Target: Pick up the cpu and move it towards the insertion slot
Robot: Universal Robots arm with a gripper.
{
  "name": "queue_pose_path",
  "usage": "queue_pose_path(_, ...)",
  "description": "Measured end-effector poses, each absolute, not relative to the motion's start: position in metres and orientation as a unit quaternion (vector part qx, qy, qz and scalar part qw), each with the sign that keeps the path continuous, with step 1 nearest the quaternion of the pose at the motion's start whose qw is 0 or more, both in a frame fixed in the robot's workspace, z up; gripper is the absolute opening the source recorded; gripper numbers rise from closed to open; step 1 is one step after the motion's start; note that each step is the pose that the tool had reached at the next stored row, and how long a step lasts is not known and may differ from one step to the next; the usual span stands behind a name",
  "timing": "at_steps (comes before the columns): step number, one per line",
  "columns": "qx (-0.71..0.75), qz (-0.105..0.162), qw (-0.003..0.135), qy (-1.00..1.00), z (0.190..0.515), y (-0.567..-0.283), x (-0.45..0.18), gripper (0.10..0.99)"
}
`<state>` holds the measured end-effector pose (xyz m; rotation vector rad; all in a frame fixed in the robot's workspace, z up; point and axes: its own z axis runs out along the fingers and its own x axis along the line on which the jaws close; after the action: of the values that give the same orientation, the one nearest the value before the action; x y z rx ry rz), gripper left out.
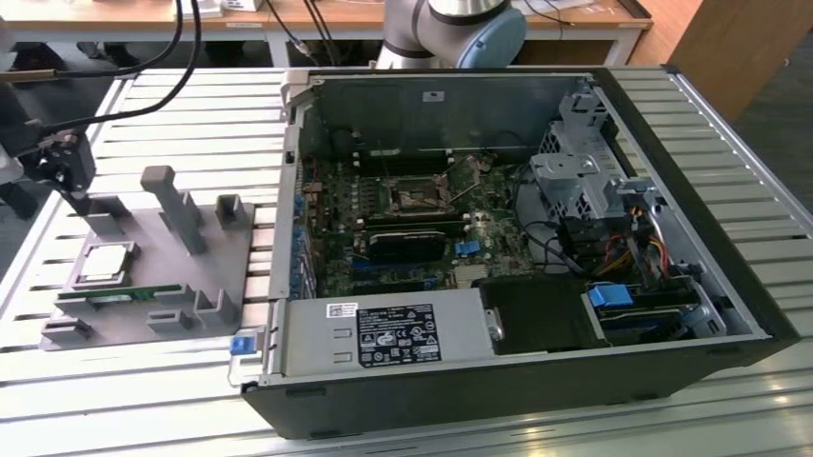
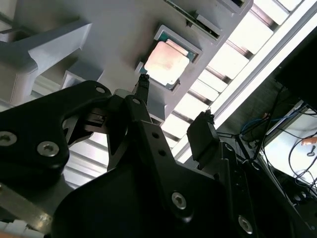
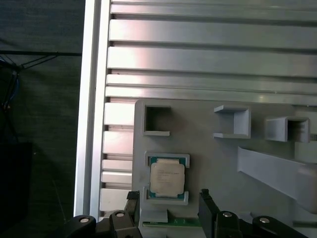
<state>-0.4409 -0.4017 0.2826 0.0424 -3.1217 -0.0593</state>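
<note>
Task barely started, we judge: the cpu sits flat in its square recess on the grey holder, silver top up, not lifted and not gripped. The jaws are spread wide and hang above it, one to each side of the chip in both wich views (no contact that we can see); we mark the cpu again at and. So both the pick and the carry are left to do. The holder lies near the bench edge on the exterior view's left. The insertion slot is well apart from it, on the motherboard inside the open computer case, which takes up the middle of the bench towards the exterior view's right. The slot's dark centre looks unfilled, though it is small, so we call that a judgement. Containers: besides the cpu, the holder carries a green memory stick in a narrow slot just beside the chip's recess, and in the first wrist view three open pockets show nothing but their own grey walls. The case holds the board, drive cages and cabling.
</note>
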Motion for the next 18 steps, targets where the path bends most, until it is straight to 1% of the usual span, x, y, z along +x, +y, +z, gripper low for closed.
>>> queue_pose_path(11, 0.015, -0.019, 0.01, -1.0, 0.268, -0.404, -0.441, 0.588)
queue_pose_path(13, 0.015, -0.019, 0.01, -1.0, 0.265, -0.405, -0.441, 0.6)
queue_pose_path(14, 0.015, -0.019, 0.01, -1.0, 0.264, -0.405, -0.441, 0.655)
queue_pose_path(15, 0.016, -0.019, 0.01, -1.0, 0.263, -0.405, -0.441, 0.655)
queue_pose_path(16, 0.016, -0.02, 0.01, -1.0, 0.262, -0.405, -0.441, 0.722)
queue_pose_path(18, 0.017, -0.021, 0.01, -1.0, 0.259, -0.406, -0.441, 0.722)
